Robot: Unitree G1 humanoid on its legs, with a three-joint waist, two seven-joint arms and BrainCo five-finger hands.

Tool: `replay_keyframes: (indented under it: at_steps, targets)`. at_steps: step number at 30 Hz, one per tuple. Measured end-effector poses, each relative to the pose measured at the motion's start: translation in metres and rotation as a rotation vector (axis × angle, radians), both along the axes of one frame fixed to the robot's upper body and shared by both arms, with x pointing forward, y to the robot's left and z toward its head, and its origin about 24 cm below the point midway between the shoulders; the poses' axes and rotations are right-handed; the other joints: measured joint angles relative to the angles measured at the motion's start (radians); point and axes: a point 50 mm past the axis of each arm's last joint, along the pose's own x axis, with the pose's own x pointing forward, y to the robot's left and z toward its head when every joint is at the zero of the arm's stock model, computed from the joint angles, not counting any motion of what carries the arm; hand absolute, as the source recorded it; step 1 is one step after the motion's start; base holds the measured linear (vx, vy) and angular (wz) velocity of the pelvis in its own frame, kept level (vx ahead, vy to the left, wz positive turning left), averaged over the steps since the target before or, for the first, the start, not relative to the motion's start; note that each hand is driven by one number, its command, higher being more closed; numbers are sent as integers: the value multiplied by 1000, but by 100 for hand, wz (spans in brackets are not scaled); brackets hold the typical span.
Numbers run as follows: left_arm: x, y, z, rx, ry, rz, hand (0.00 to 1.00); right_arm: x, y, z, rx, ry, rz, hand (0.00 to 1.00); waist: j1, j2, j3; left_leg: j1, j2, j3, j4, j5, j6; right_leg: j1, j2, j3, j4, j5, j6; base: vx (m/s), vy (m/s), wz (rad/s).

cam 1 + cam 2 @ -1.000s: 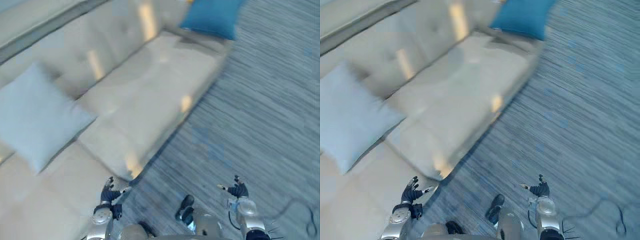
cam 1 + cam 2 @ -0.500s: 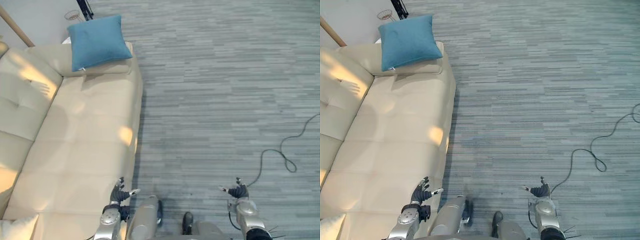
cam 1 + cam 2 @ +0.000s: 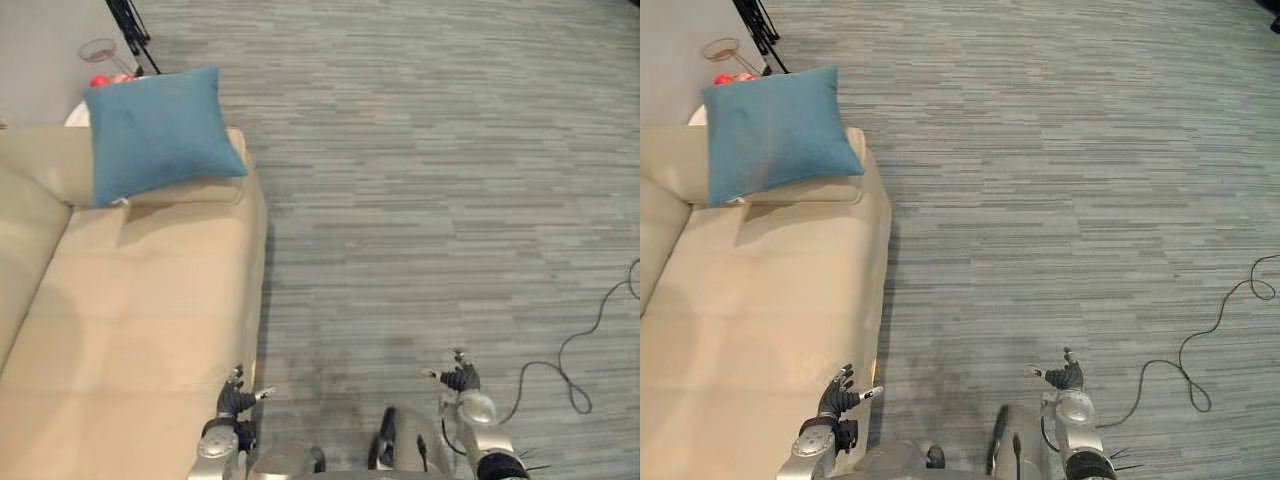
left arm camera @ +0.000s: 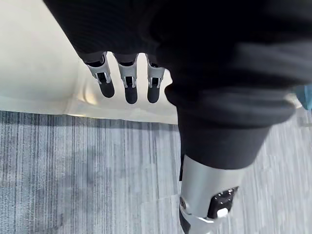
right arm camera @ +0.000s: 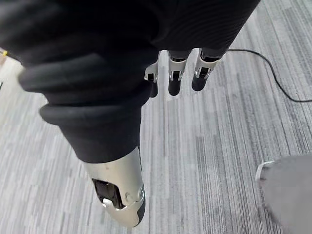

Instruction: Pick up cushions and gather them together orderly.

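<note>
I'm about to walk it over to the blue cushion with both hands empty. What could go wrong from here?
1. The blue cushion lies on the armrest of the sofa, far from the open left hand and right hand. A push rather than a grasp could tip it onto the floor.
2. A wire basket and black stand legs sit just behind it, so overreaching might knock them.
3. The left hand hangs beside the sofa's front edge and may brush it while walking.

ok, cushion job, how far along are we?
Done: nothing gathered yet. The blue cushion lies alone on the armrest of the sofa. In hand: nothing. The left hand and right hand are open and empty, left by the sofa's front edge, right over the floor. Left: the whole pick-up and gathering.
</note>
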Motion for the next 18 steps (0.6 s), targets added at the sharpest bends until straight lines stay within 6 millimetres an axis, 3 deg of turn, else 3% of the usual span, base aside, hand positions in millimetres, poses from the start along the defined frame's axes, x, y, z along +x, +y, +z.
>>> replay_keyframes:
  at_steps: [1, 2, 3, 4, 5, 6, 7, 8, 9, 11, 13, 15, 16, 17, 18]
  targets:
    - [0, 1, 0, 3, 0, 2, 0, 0, -1, 0, -2, 1, -1, 0, -5, 1, 1, 17, 3, -11, -10, -4, -9, 3, 13, 11, -127, 52, 8, 678, -113, 69]
    - [0, 4, 0, 11, 4, 17, 0, -2, -2, 0, -7, 6, -3, 0, -22, -11, 0, 67, 7, -26, -21, -35, -71, -2, 22, 28, -317, 172, 8, 584, -115, 52]
    - [-3, 6, -2, 18, 15, 27, 0, -3, -3, -1, -9, 10, -3, 0, -23, -16, -1, 88, 11, -40, -21, -57, -109, 0, 25, 33, -357, 202, -4, 748, -193, 70]
    - [-10, 10, -5, 23, 41, 42, 0, -8, -5, -3, -12, 26, -7, 0, -27, -26, -13, 120, 17, -80, 5, -92, -155, -2, 27, 53, -341, 288, -33, 853, -286, 93]
    - [-12, 2, -8, 2, 50, 47, 0, -14, -8, -6, -14, 44, -22, 0, -28, 21, -27, 70, 78, -120, 198, -80, -191, -1, 45, -1, -207, 327, -78, 1155, -403, 96]
    - [-12, -1, -9, -19, 47, 72, 0, -14, -5, -6, -5, 42, -12, 0, -23, 47, -27, -35, 126, -111, 458, 75, -248, 55, 81, -36, -169, 253, -104, 1033, -362, 62]
    - [-16, -1, -10, -30, 55, 95, 0, -12, -2, -5, 1, 32, -6, 0, -18, 46, -27, -75, 133, -108, 547, 162, -255, 78, 88, -34, -171, 234, -108, 850, -295, 5]
    - [-18, -4, -11, -47, 57, 117, 0, -5, 3, -1, 23, -7, -10, 0, -4, 48, -26, -172, 174, -70, 752, 230, -251, 158, 110, -32, -197, 198, -119, 685, -214, -8]
    - [-15, -7, -10, -56, 46, 113, 0, -1, 7, 2, 41, -33, -20, 0, 7, 42, -20, -259, 211, -14, 887, 138, -172, 253, 123, -34, -236, 172, -134, 772, -192, -2]
    - [-10, -9, -6, -63, 15, 109, 0, 0, 7, 2, 63, -47, -49, 0, 26, 21, -12, -348, 207, 36, 907, 62, -149, 366, 112, -35, -302, 149, -127, 577, -83, 12]
    - [-4, -10, 0, -65, -24, 97, 0, 2, 3, 3, 68, -54, -68, 0, 41, 5, -15, -478, 167, 75, 736, 9, -128, 462, 85, -44, -375, 123, -95, 524, 21, 12]
    - [-3, -13, 0, -73, -26, 99, 0, 3, -8, 6, 54, -63, -109, 0, 61, 24, -13, -509, 135, 97, 325, 58, -170, 501, 73, -38, -392, 90, -53, 515, 133, -16]
    - [-7, -12, -2, -72, -11, 103, 0, 4, -12, 7, 43, -62, -120, 0, 70, 55, -2, -495, 130, 119, 201, 176, -88, 540, 72, -26, -389, 55, -23, 532, 177, -16]
    - [-7, -11, -3, -69, -5, 104, 0, 1, -11, 3, 51, -40, -132, 0, 80, 34, 3, -454, 102, 143, 163, 176, -83, 555, 49, -17, -391, 45, -17, 534, 165, 14]
    - [-4, -9, 0, -63, -24, 104, 0, 1, -13, 3, 47, -32, -135, 0, 84, 24, -1, -446, 76, 162, 154, 176, -79, 571, 38, -15, -421, 69, -35, 625, 165, 31]
